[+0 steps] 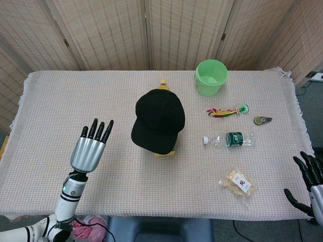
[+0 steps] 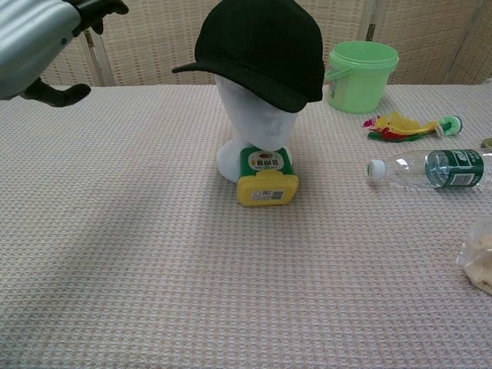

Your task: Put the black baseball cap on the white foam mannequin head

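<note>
The black baseball cap [image 1: 158, 117] [image 2: 263, 48] sits on the white foam mannequin head [image 2: 247, 127], brim toward me and slightly left. No hand touches it. My left hand [image 1: 91, 146] [image 2: 34, 42] hovers open well to the left of the cap, fingers straight and apart, holding nothing. My right hand [image 1: 309, 177] hangs at the table's near right corner, fingers spread and empty; the chest view does not show it.
A yellow bottle with a green label [image 2: 266, 176] lies against the mannequin's base. A green bucket [image 1: 210, 76] stands at the back. A clear water bottle [image 1: 230, 139], a colourful toy [image 1: 225, 111], a small round object [image 1: 261, 120] and a snack bag [image 1: 238, 183] lie on the right.
</note>
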Controlling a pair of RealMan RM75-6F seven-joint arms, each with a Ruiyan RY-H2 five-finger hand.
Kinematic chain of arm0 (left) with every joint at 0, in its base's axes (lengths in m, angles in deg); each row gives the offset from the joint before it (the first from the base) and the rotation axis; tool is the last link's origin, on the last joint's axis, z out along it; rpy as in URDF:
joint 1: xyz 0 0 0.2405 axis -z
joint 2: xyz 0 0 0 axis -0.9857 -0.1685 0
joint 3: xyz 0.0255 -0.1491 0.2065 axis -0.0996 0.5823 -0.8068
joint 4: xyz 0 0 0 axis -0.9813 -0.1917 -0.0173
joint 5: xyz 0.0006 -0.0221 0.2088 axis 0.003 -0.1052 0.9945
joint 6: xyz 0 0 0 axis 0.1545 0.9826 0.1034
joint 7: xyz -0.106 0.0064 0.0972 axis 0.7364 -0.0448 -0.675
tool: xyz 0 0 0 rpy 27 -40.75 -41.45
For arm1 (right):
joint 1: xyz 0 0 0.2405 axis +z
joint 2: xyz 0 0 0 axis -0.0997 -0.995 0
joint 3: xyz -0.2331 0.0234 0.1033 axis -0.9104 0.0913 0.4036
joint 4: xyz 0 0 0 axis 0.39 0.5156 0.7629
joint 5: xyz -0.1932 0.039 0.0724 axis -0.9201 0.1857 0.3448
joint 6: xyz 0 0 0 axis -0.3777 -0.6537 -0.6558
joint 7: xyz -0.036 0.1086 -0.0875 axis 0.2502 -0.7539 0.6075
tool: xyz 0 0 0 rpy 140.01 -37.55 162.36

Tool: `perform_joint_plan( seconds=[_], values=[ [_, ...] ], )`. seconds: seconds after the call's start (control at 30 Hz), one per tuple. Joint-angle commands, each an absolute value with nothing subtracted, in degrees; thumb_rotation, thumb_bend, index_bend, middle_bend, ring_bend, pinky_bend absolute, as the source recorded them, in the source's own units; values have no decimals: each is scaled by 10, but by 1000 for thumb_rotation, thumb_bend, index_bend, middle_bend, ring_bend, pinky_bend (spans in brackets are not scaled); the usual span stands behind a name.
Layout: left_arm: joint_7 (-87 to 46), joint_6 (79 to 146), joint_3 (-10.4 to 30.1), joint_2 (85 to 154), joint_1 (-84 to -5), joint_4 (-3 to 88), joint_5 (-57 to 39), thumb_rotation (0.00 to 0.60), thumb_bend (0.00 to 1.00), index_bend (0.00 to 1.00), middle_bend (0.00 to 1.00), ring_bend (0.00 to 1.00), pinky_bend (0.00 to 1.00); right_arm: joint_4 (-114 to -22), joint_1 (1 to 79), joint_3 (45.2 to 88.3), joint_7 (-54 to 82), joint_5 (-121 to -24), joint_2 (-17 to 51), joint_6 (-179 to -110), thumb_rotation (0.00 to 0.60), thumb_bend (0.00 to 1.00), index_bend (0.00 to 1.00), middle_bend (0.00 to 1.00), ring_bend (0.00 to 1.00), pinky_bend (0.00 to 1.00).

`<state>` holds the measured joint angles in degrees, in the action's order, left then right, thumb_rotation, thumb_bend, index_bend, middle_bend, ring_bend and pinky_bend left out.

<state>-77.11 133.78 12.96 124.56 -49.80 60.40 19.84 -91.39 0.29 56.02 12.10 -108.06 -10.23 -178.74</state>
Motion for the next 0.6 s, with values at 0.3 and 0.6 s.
perform_joint_plan(
  seconds=[0.3, 0.6],
  values=[
    [-502, 1328, 145, 1197, -540, 492, 128, 600, 291, 154, 328, 249, 493, -924, 14, 568, 147, -1061, -95, -1764, 600, 226, 0, 0, 0, 0],
    [-366, 1257, 108, 1083, -595, 547, 73, 384, 244, 63, 219, 155, 427, -929, 22, 572, 163, -1040, -91, -1743, 600, 226, 0, 0, 0, 0]
  ],
)
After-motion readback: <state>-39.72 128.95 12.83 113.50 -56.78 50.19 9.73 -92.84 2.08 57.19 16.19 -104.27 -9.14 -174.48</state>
